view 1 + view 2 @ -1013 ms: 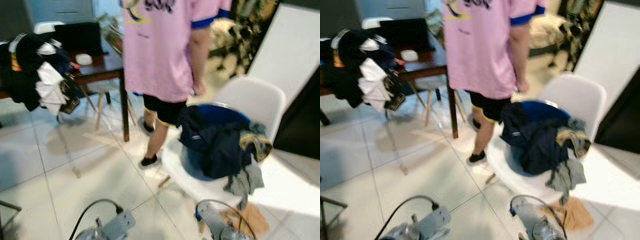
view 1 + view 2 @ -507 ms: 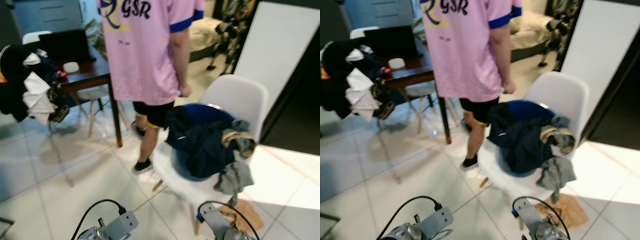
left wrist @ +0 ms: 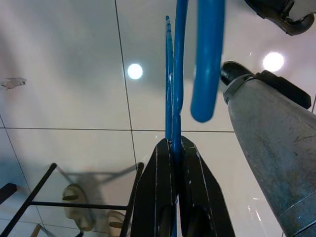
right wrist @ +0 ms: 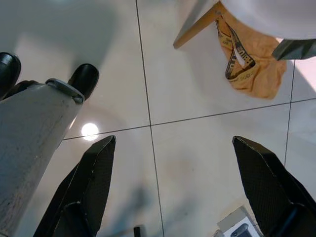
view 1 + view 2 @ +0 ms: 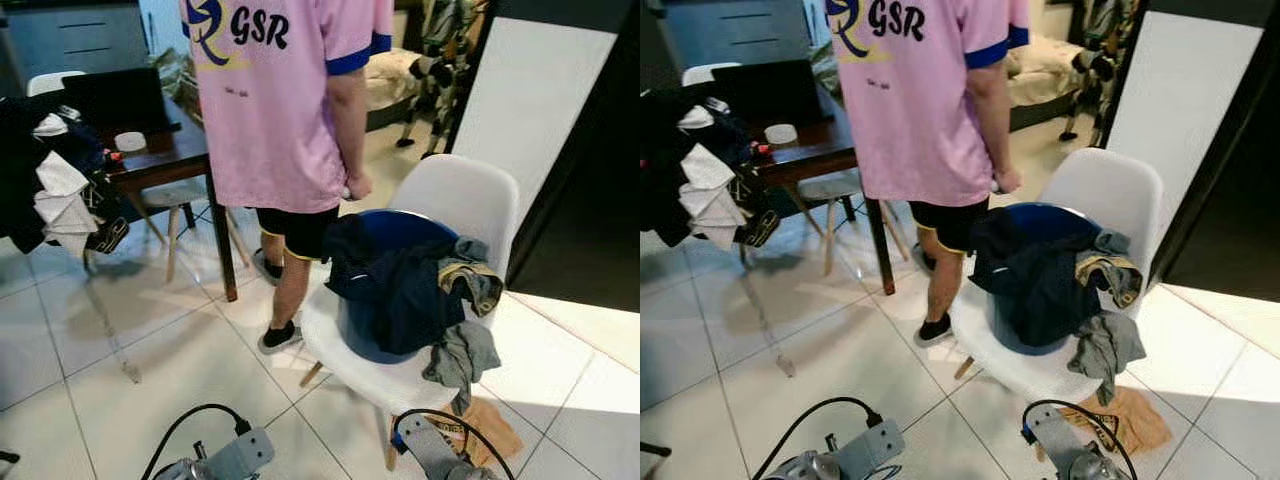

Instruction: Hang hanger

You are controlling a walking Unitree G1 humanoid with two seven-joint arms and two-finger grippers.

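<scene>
The left pincer (image 3: 174, 148) pinches the blue hanger (image 3: 174, 74), which sticks out beyond its fingertips.

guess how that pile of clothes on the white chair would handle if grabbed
The pile of clothes would likely be floppy: it slumps in folds, a grey piece dangling over the white chair edge. Layers look tangled, so pulling one may drag others. Probably light.

I note the blue hanger (image 3: 176, 74) cut off at frame top, its hook's upper part unseen. Person (image 5: 285, 110) cropped above shoulders. Heaped clothes (image 5: 410, 290) hide part of the white chair (image 5: 470, 200) seat.
</scene>
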